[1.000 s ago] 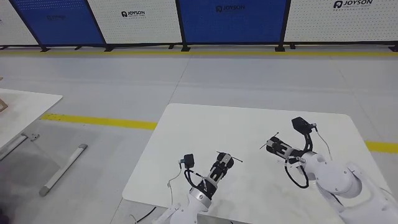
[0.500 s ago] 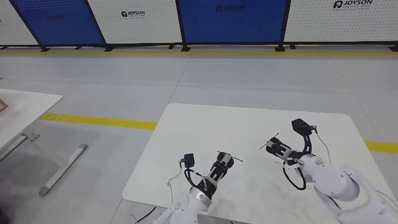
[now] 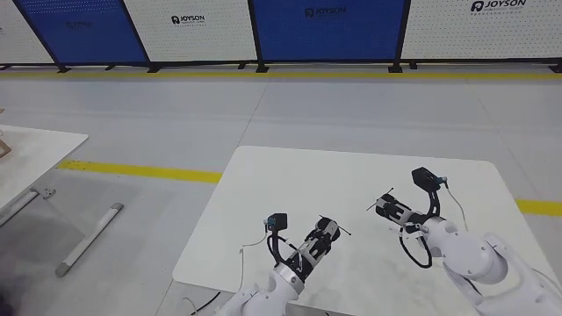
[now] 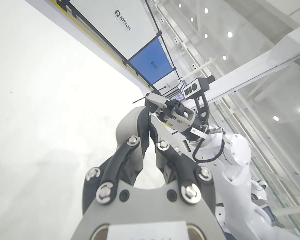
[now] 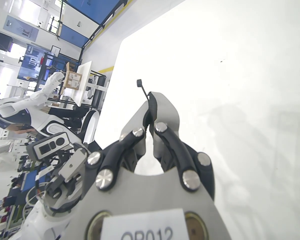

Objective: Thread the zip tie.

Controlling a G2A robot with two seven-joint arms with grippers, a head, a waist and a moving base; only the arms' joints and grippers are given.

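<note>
**Holding the tie off the worktop: risks ahead of threading**

Risks, biggest first. Both arms hang over the white worktop with their grippers well apart. I judge the whole approach is yet to be made, and a poor line-up between them would send the tail past the head.

The right gripper has its fingers clamped on the zip tie. The tie stands clear of the worktop, its head poking out beyond the tips. The hold is on a narrow strap, so I expect it could swivel or slip in the grip under any side push.

The left gripper has its fingers pressed together. From above, a thin dark strip crosses its tip. That is not the first tie's other end but a second tie. If it is floppy, I expect it to bend away at contact rather than feed through.

Writing. The pegboard panels behind each carry a printed logo, which I have not transcribed. Each wrist plate bears a white label cut off at the edge, likewise not transcribed.
</note>
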